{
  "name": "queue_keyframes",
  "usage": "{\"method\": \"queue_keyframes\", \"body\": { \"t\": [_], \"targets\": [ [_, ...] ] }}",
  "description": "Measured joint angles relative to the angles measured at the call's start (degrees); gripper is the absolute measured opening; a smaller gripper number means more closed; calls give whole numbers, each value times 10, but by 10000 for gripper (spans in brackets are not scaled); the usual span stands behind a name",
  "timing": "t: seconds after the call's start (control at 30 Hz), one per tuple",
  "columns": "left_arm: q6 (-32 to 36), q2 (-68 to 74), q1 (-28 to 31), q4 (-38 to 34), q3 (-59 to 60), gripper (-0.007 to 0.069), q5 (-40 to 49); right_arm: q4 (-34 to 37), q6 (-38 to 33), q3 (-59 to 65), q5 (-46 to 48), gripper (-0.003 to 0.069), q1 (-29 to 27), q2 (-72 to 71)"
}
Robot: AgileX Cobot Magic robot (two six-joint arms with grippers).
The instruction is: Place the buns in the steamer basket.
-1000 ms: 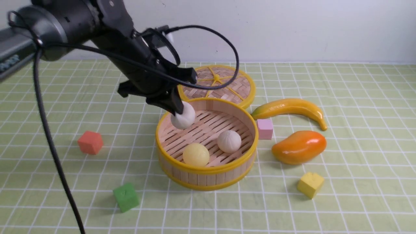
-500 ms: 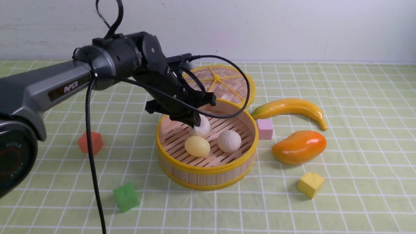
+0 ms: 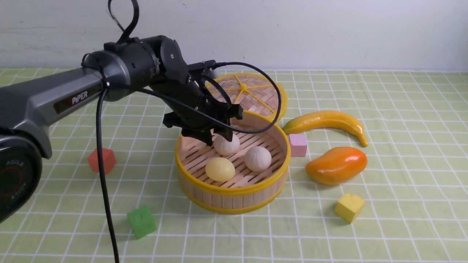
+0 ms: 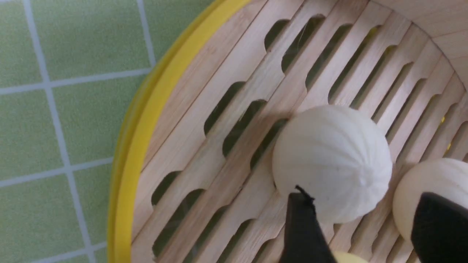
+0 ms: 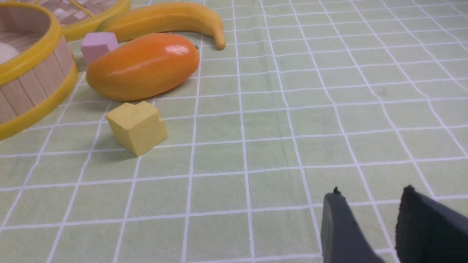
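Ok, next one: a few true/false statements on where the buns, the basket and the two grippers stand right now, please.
1. All three buns lie inside the steamer basket. True.
2. The left gripper is shut on a pleated bun. False: its jaws stand open just above that bun, which rests in the basket.
3. The yellow bun lies outside the basket. False: it is inside, near the front wall.
4. The woven lid lies behind the basket, not on it. True.
5. The right gripper holds the yellow cube. False: it is open and empty, and the cube lies apart from it.
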Motion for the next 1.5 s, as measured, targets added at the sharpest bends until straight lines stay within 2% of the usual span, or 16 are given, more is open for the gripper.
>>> {"method": "queue_keyframes", "body": {
  "t": [0.07,0.23,0.4,0.57,0.67,0.7,0.73,0.8,0.87,0.97,1.23,1.37,1.5],
  "targets": [
    [2,-15,0,8,0,436,10,0,0,0,0,239,0,0],
    [3,-76,0,41,0,444,65,0,0,0,0,239,0,0],
    [2,-190,0,105,0,390,147,0,0,0,0,239,0,0],
    [-39,-364,0,181,8,202,222,0,0,0,0,239,0,0],
    [-67,-470,0,198,47,89,235,0,0,0,0,239,0,0],
    [-69,-484,0,199,51,75,235,0,0,0,0,239,0,0],
    [-83,-543,0,201,89,29,235,0,0,0,0,239,0,0],
    [-97,-602,0,203,144,-13,235,0,0,0,0,239,0,0],
    [-108,-656,0,203,188,-13,232,0,0,0,0,239,0,0],
    [-136,-784,0,210,331,-13,211,0,0,0,0,239,0,0],
    [-222,-1132,0,218,635,-13,71,0,0,0,0,239,0,0],
    [-242,-1211,0,226,687,-13,65,0,0,0,0,239,0,0],
    [-243,-1213,0,227,698,-13,59,0,0,0,0,239,0,0]
  ]
}}
